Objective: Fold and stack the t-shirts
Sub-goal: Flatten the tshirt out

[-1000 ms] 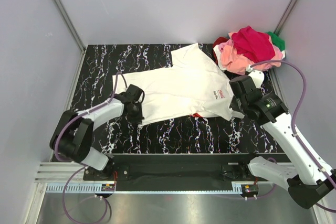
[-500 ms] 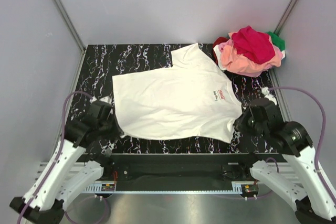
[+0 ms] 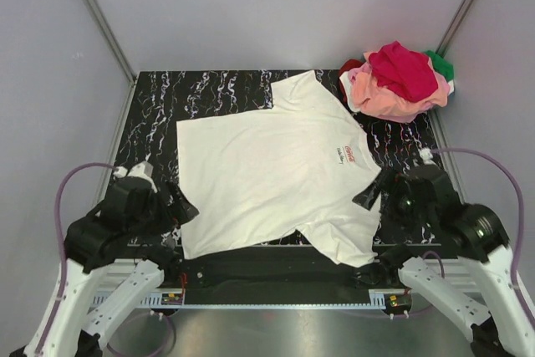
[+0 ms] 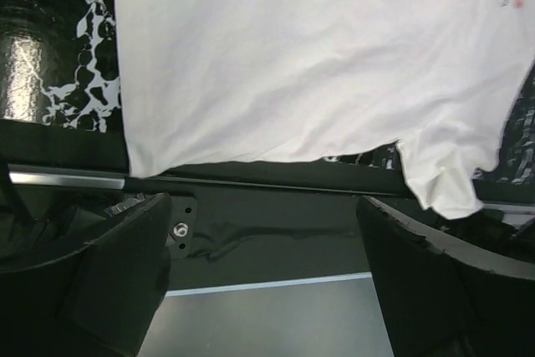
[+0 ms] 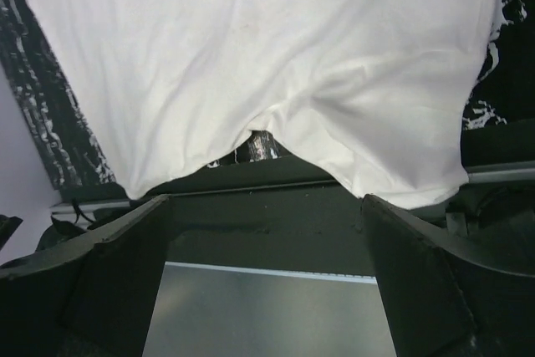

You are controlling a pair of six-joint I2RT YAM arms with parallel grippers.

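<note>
White t-shirt (image 3: 267, 173), spread flat, should be gripped evenly at its far side, since left gripper (image 3: 177, 206) and right gripper (image 3: 372, 196) are held wide, empty.

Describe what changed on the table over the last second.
The left end effector and right end effector dragged the white t-shirt toward the near edge, flattening it, then let go; both now stand open, drawn back from it. The pile of coloured t-shirts stayed in the far right corner.
</note>
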